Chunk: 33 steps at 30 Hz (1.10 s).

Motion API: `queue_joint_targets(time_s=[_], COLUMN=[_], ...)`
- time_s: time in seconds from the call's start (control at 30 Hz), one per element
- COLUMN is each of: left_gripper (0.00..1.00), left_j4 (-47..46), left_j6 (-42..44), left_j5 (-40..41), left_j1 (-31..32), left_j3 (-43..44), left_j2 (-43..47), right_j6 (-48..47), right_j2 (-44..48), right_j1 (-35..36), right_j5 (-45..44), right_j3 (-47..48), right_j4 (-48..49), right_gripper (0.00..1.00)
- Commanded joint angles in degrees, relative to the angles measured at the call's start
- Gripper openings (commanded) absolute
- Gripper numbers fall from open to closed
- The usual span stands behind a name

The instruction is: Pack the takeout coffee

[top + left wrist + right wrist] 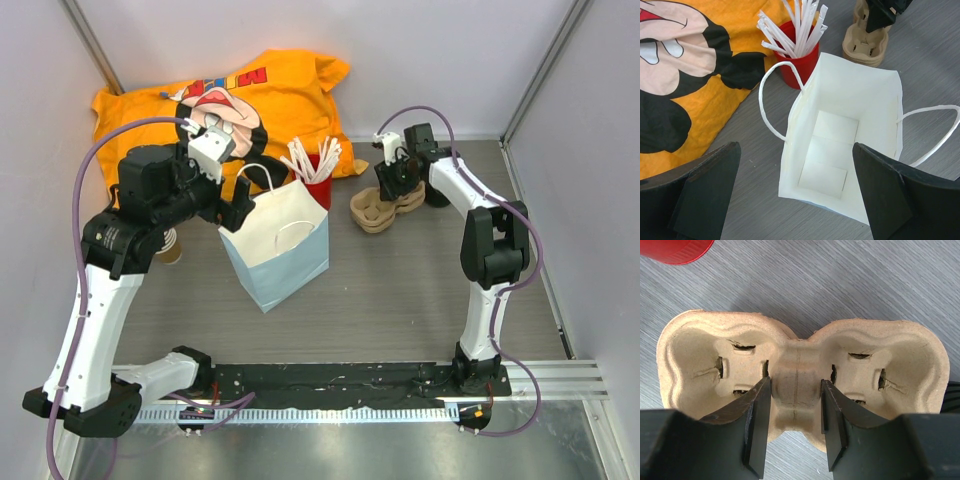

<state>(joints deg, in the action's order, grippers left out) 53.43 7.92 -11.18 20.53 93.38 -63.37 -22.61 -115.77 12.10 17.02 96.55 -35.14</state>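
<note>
Top external, coffee (pixel 437 198) beside claw (pixel 389 193), carrier (pixel 369 214) gripped

Takeout coffee (pixel 438 196) sits out at two o'clock on the table, just beside the right end of the pulp cup carrier (pixel 378 212). Only a dark, rounded bit shows from above; the rest is hidden from me.

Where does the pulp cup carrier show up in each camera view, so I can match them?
Top external: cup carrier right of centre, just right of the white paper bag.
Left wrist: cup carrier at the top right, beyond the bag's open mouth.
Right wrist: cup carrier fills the middle of the frame.
Shared landmark: the red cup of white sticks, left of the carrier in all three views.
</note>
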Motion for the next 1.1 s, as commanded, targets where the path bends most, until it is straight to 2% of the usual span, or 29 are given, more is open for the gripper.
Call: queue_joint_targets(time_s=[0.0, 0.2, 0.3, 0.53, 0.67, 0.87, 1.07], left_gripper=[1.00, 1.00, 1.00, 1.00, 1.00, 1.00, 1.00], left_j4=[-2.0, -2.2, -2.2, -2.3, -2.3, -2.3, -2.3], left_j6=[-0.4, -0.5, -0.6, -0.6, -0.7, -0.7, -0.7], left_j5=[-0.9, -1.4, -1.4, -1.7, -1.5, -1.6, -1.6], left_j1=[-0.4, -0.5, -0.4, -0.4, -0.5, -0.5, -0.5], left_j3=[-0.1, -0.1, -0.1, -0.3, -0.4, -0.2, -0.2], left_j2=[0.4, 0.1, 0.1, 0.2, 0.2, -0.1, -0.1], right_j6=[-0.2, -1.3, -2.0, -2.3, -2.8, -3.3, -3.9], right_j2=[1.1, 1.6, 1.9, 1.9, 1.9, 1.9, 1.4], right_j1=[0.4, 0.4, 0.6, 1.1, 1.5, 2.3, 2.3], right_j5=[-0.4, -2.1, -2.9, -3.9, -4.6, -5.9, -7.6], right_j3=[0.0, -0.1, -0.6, -0.8, -0.7, -1.2, -1.5], right_j4=[1.6, 1.4, 1.5, 1.6, 1.6, 1.6, 1.6], right_gripper=[0.36, 0.39, 0.46, 0.47, 0.55, 0.52, 0.56])
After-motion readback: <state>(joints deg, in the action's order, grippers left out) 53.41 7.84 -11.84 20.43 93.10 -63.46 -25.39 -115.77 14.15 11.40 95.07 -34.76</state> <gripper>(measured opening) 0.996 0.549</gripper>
